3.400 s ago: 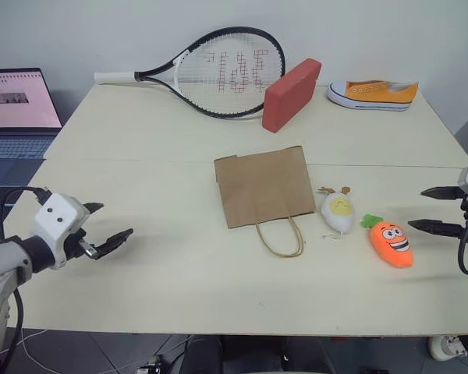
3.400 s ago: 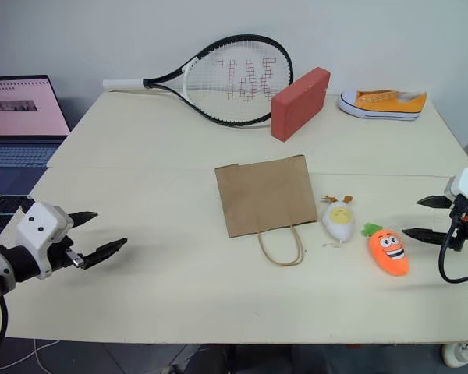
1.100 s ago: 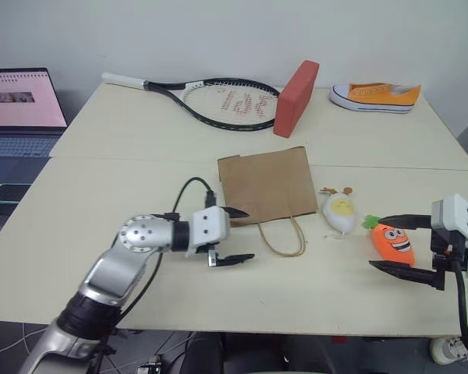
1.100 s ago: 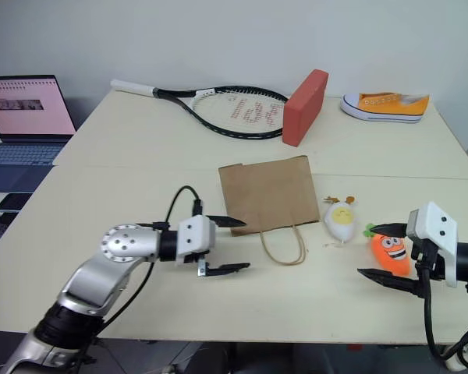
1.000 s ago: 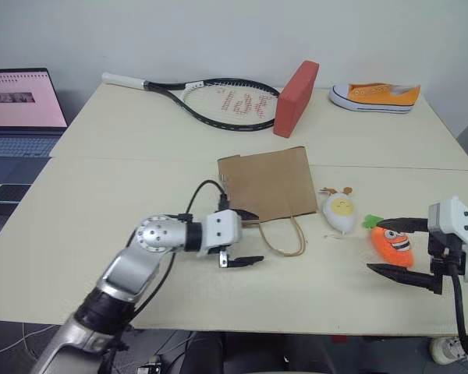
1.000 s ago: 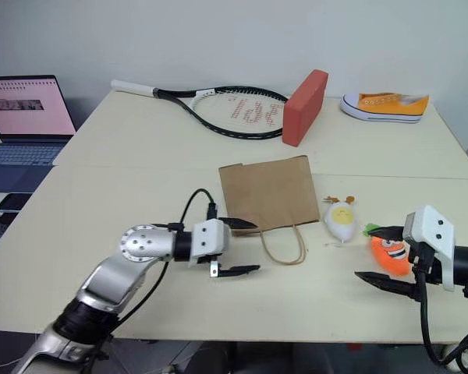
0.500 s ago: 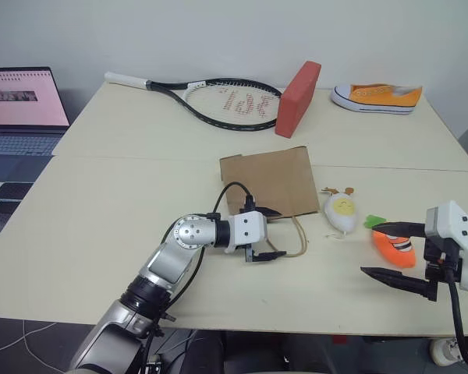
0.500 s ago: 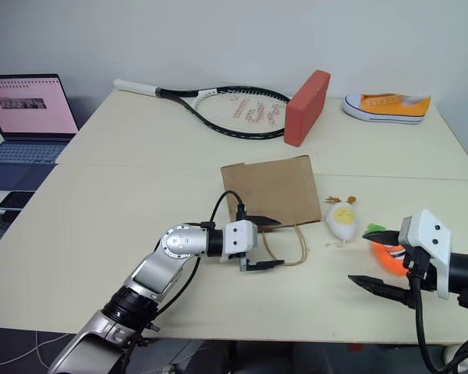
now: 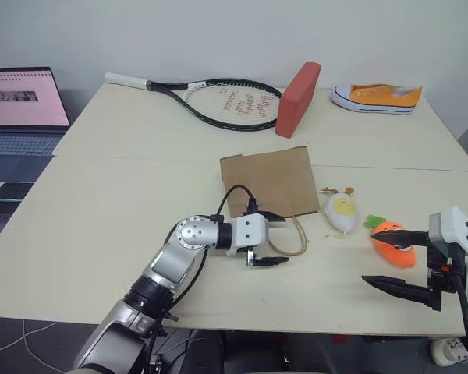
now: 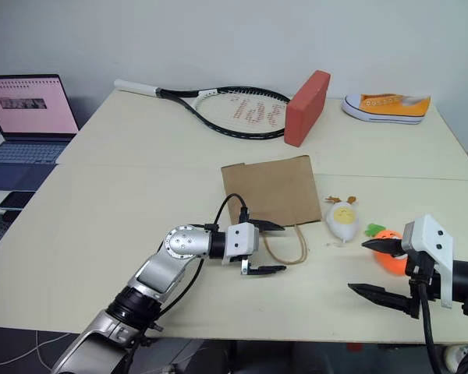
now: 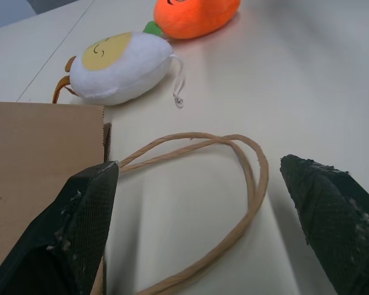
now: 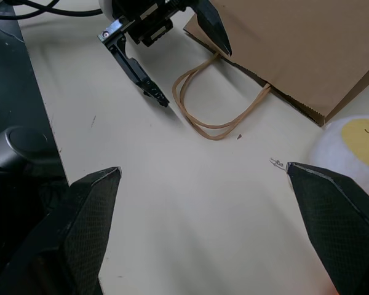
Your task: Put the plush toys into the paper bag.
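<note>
Left gripper (image 9: 271, 238) has slid in from the desk's left, jaws wide and empty around the flat brown paper bag's (image 9: 268, 182) handle end. Right gripper (image 9: 396, 260), also open and empty, hovers near the orange carrot plush (image 9: 394, 241); the white egg plush (image 9: 341, 213) lies between them. Looks like bag-opening comes first.

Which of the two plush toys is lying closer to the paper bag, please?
The white egg toy, lying just beside the paper bag; the orange carrot lies farther off.

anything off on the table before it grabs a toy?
Only the paper bag: it lies flat and closed on the table, its handles sprawled toward the left gripper, so there is no opening for the carrot or egg toy.
</note>
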Robot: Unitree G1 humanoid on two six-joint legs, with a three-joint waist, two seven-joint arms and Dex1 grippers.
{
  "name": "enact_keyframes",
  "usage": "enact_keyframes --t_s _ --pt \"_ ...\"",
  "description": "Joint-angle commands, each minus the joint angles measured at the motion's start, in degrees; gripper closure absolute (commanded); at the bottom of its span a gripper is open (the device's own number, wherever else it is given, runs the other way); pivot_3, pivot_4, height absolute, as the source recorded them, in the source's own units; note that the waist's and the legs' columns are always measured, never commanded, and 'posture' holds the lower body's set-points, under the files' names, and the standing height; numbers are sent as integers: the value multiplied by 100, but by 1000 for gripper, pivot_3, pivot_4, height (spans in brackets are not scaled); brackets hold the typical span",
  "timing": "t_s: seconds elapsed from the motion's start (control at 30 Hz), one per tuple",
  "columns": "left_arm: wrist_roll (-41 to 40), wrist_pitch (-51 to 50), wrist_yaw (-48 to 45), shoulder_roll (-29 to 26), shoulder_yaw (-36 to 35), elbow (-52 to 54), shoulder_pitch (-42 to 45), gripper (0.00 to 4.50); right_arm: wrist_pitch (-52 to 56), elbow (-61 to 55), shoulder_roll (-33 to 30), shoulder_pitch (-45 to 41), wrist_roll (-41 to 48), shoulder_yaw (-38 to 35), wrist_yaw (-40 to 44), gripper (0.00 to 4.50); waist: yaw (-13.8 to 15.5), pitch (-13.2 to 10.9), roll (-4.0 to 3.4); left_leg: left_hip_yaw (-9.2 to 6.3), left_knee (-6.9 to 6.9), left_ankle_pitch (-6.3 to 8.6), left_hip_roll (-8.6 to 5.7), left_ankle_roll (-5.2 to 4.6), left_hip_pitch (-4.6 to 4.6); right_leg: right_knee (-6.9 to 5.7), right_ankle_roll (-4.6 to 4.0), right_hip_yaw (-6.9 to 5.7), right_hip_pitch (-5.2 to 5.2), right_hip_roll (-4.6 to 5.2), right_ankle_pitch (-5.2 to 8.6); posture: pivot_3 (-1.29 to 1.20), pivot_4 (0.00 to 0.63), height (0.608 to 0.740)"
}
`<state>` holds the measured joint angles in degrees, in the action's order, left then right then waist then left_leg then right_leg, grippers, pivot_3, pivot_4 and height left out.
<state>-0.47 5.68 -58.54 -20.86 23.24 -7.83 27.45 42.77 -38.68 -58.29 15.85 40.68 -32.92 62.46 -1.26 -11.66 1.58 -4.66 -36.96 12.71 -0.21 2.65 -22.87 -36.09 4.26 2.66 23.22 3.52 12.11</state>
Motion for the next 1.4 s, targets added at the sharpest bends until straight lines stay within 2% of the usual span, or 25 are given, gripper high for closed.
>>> enact_keyframes --t_s 0.03,0.13,0.23,0.63,0.8,1.0,1.1,1.27,1.4 --pt "48 235 64 68 -4 -19 106 22 -156 -124 -29 -5 -14 -64 23 0 0 0 0 0 0 0 0 0 0 0 0 0 0 0 0 0 150 740" --pt "62 313 77 103 -3 -92 116 22 -194 -85 -28 -57 -26 -30 -8 0 -1 0 0 0 1 0 0 0 0 0 0 0 0 0 0 0 150 740" --pt "19 366 34 144 -10 -127 125 568 -199 -115 -13 -83 -21 5 -45 0 0 0 0 -1 1 0 0 0 0 0 0 0 0 0 0 0 150 740" --pt "110 473 -136 131 65 -309 197 4452 -192 -150 -5 -210 -8 158 -204 0 0 0 0 -1 1 0 0 0 0 0 0 0 0 0 0 0 150 740" --pt "96 432 -178 113 23 -382 241 4483 -227 -160 41 -238 -4 236 -264 0 0 0 0 -1 1 0 0 0 -1 0 0 0 0 0 0 0 150 740" --pt "-448 -218 -341 132 -274 -75 332 4483 -220 -233 147 -370 80 400 -400 0 -6 0 0 -2 1 0 0 0 0 0 0 -1 0 -1 0 0 150 740" --pt "-981 -897 -374 141 -595 270 514 4483 -171 -348 260 -459 175 555 -580 0 -4 0 0 -3 1 0 0 0 -1 0 0 -2 0 -1 0 0 150 740" --pt "-1788 -2165 -565 -174 -988 1088 675 4483 53 -629 625 -652 421 1039 -1179 0 -31 1 -2 -9 3 0 2 0 -2 0 0 -5 0 -4 0 0 150 740" --pt "-2505 -3298 -511 -409 -1354 1598 818 4483 93 -493 1279 -1271 25 2025 -2138 0 -58 1 0 -10 7 0 7 0 2 -1 -2 -5 1 -10 1 0 150 740"
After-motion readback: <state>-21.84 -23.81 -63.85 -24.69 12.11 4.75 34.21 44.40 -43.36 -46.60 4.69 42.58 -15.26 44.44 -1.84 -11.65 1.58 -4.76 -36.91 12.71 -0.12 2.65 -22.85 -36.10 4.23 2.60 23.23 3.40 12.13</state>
